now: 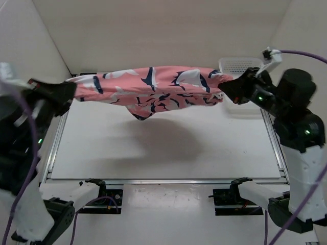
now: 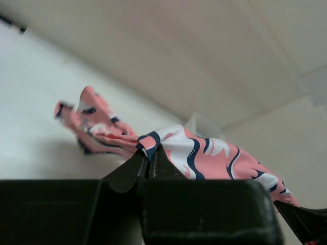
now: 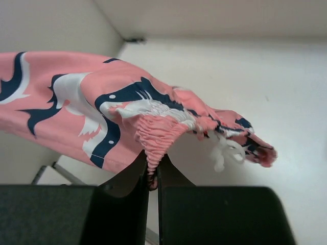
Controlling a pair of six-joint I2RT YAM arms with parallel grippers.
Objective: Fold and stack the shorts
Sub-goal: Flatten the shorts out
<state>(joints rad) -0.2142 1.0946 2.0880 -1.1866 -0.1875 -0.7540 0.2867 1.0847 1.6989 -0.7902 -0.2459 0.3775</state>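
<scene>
The salmon-pink shorts (image 1: 153, 89) with navy-and-white shark shapes hang stretched in the air between my two grippers, above the far part of the table, sagging in the middle. My left gripper (image 1: 71, 92) is shut on the shorts' left end; in the left wrist view its jaws (image 2: 149, 155) pinch a navy-edged hem of the shorts (image 2: 204, 153). My right gripper (image 1: 227, 87) is shut on the right end; in the right wrist view its jaws (image 3: 152, 166) clamp the gathered elastic waistband of the shorts (image 3: 102, 112), with a white drawstring (image 3: 225, 150) dangling.
A white mesh basket (image 1: 237, 66) stands at the far right, behind my right gripper. The white table (image 1: 163, 148) lies below the shorts, edged by metal rails at left, right and front. White walls close in the back and sides.
</scene>
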